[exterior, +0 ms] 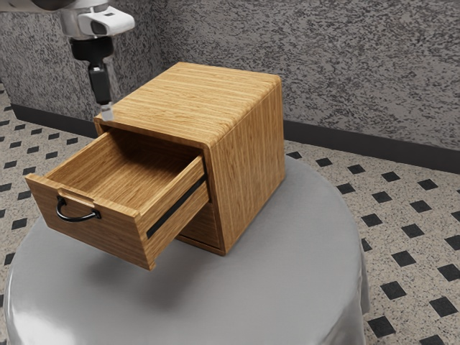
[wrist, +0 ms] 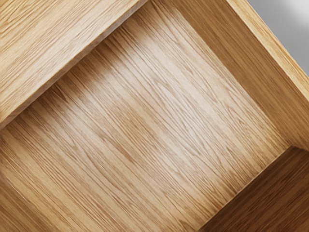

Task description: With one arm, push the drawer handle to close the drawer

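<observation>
Counter: a round surface under a smooth grey cloth [exterior: 251, 305], with a soft shadow below the drawer.
Handle: in front of you, a black curved pull [exterior: 77, 218], fixed to the drawer front [exterior: 108, 237] just below a shallow notch in its top edge.
Drawer: the upper one [exterior: 144, 176], pulled well out of its cabinet toward the exterior view's lower left; a dark rail [exterior: 172, 210] runs along its outer side.
Drawer inside: bare, striped wood grain; your wrist view looks down on its floor [wrist: 145, 121], between the drawer's walls and the cabinet's edge.
Cabinet: a light-brown wooden box [exterior: 251, 144] with rounded top edges, standing upright on the counter; a lower front panel [exterior: 203, 226] shows beneath the open drawer.
Hand: black, pointing down [exterior: 108, 113] by the front corner of the cabinet top on the exterior view's left, well apart from the handle. You cannot tell how far open it is, whether it has hold of anything, or whether it touches the cabinet.
Arm: white, coming in from the exterior view's upper left [exterior: 83, 23].
Background: a mottled grey wall [exterior: 359, 72] with a dark baseboard [exterior: 359, 146], above a speckled floor with black diamonds [exterior: 406, 251].
</observation>
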You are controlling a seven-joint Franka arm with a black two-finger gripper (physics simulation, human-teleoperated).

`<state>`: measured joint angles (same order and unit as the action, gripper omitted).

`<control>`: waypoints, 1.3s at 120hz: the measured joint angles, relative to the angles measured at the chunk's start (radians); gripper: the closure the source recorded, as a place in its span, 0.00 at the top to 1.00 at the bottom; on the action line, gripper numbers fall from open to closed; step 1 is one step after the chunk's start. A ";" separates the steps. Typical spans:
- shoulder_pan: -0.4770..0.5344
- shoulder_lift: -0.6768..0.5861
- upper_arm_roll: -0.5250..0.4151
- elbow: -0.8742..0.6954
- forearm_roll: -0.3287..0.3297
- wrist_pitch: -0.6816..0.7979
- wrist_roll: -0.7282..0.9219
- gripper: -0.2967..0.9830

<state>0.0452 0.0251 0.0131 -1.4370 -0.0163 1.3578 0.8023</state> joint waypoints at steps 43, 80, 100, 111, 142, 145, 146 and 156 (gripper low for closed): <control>0.005 -0.154 -0.134 0.077 -0.019 -0.043 -0.062 0.77; 0.051 -0.343 -0.180 -0.334 -0.013 -0.073 -0.368 0.54; 0.130 -0.460 -0.132 -0.479 -0.010 -0.069 -0.505 0.30; 0.118 -0.480 -0.037 -0.556 -0.005 -0.067 -0.580 0.24; 0.011 -0.551 0.048 -0.774 0.065 0.003 -0.728 0.17; 0.009 -0.554 0.051 -0.794 0.067 0.016 -0.738 0.17; 0.009 -0.554 0.052 -0.800 0.066 0.020 -0.741 0.17; 0.006 -0.555 0.055 -0.850 0.054 0.065 -0.771 0.16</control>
<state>0.0512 -0.5301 0.0682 -2.2868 0.0372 1.4233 0.0311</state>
